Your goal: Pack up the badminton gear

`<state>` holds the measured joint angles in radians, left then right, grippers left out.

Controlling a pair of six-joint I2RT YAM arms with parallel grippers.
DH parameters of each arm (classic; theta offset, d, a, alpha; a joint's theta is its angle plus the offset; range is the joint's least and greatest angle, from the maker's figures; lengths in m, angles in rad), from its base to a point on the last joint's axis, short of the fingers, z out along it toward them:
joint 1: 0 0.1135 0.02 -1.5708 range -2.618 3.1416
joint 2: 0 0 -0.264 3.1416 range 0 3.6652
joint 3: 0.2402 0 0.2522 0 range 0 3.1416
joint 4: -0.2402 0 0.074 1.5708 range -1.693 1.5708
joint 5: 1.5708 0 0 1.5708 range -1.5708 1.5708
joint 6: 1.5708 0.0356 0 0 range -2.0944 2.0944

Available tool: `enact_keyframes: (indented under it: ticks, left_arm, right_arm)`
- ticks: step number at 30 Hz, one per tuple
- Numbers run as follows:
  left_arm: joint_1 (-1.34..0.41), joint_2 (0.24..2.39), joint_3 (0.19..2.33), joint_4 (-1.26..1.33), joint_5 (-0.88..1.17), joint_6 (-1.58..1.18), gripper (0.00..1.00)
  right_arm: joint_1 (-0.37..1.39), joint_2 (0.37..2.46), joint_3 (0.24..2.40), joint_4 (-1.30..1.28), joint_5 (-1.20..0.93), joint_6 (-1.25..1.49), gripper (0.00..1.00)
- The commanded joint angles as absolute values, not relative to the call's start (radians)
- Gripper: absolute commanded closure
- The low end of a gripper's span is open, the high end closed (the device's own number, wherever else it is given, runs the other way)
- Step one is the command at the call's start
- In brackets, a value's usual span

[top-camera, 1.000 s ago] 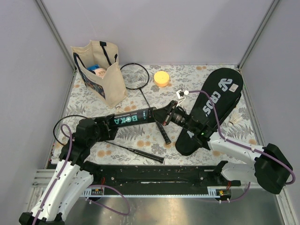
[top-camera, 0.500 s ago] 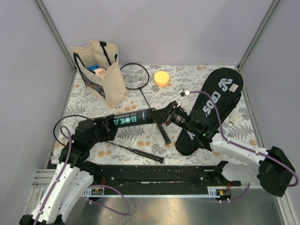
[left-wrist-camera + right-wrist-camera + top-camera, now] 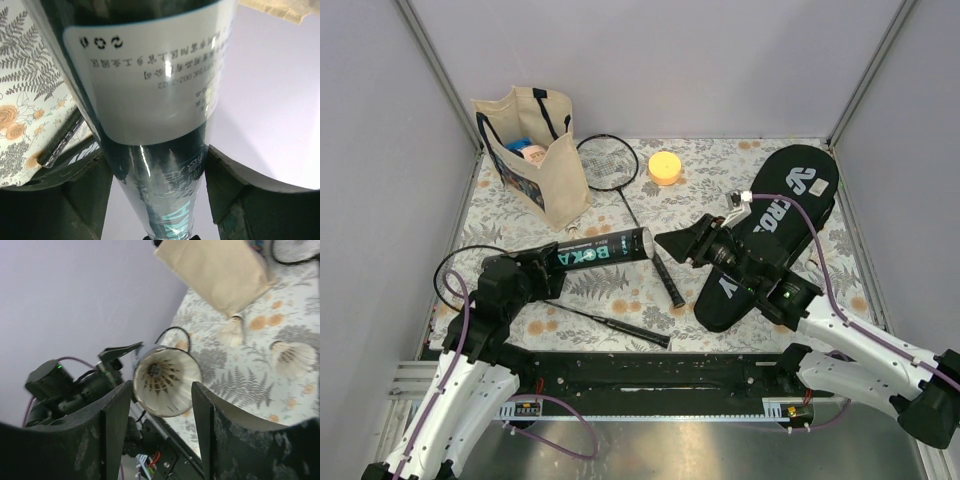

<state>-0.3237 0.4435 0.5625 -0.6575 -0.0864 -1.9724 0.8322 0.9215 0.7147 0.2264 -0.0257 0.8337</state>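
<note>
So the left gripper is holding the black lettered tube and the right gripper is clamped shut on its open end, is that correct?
Not quite: the right gripper is open, not clamped. The right wrist view shows its fingers spread either side of the mouth of the lettered tube. The left gripper does hold it.

Right gripper [image 3: 161, 395] fingers spread wide, dark, at bottom of frame; open mouth of the tube [image 3: 141, 390] faces the camera between them, clear of both fingers; nested shuttlecock [image 3: 167, 382] seen end-on inside, white feathers, dark centre; left arm [image 3: 55, 385] behind the tube, green light lit, purple cable; floral cloth [image 3: 250, 390] at right; two loose shuttlecocks [image 3: 231, 332] [image 3: 292, 357] on it, one just below the beige tote bag [image 3: 220, 270]; thin black loop [image 3: 172, 332] near the tube; plain lilac wall [image 3: 75, 290].
</note>
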Motion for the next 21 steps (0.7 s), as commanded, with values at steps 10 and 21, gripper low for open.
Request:
enact_keyframes:
  ticks: [10,21]
  left_arm:
    - [-0.325,0.38,0.56,-0.66,-0.279,-1.827,0.54]
    - [-0.325,0.333,0.54,-0.684,-0.259,-1.761,0.54]
  right_arm:
    - [0.674,0.885,0.755,-0.173,0.387,0.742,0.39]
    - [0.267,0.994,0.893,-0.362,0.463,0.278,0.31]
